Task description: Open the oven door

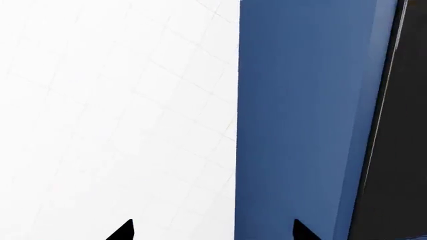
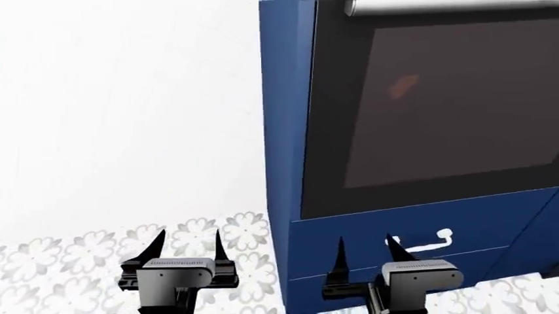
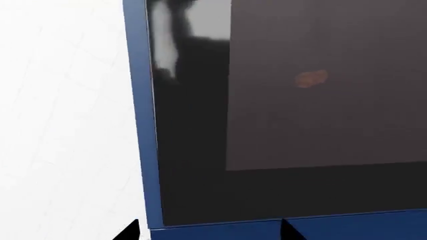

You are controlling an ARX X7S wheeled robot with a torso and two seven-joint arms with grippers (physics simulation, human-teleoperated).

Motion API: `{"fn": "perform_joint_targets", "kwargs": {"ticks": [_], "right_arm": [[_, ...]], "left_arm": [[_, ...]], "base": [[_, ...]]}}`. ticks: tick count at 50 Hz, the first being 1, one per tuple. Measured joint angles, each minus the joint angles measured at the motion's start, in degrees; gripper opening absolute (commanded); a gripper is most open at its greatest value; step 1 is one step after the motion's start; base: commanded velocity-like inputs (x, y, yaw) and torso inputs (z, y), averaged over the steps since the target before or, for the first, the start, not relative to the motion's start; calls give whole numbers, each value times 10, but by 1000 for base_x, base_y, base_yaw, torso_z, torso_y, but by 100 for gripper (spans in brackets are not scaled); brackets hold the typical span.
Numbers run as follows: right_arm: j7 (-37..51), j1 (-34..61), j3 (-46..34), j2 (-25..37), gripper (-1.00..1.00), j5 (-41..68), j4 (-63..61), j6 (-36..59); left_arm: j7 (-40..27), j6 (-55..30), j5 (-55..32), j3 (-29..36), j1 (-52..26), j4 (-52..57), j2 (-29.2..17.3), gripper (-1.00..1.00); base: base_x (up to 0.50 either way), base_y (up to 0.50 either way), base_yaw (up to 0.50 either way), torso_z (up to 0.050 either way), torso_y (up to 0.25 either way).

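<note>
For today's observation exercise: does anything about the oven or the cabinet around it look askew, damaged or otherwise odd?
Nothing stands out. The oven door sits flush and shut in the navy cabinet, with its silver handle level along the top. The faint orange smudge in the glass is too blurred to identify.
</note>
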Motion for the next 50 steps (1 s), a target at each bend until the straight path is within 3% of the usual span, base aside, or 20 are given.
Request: {"fn": "perform_joint_targets", "kwargs": {"ticks": [50], "right_arm": [[9,-2,-9,16,100,20,-4,-6]], "left_arm": [[-18,2,-10,15,1,10,-9,100]], "base": [[0,0,-500,0,0]]}}
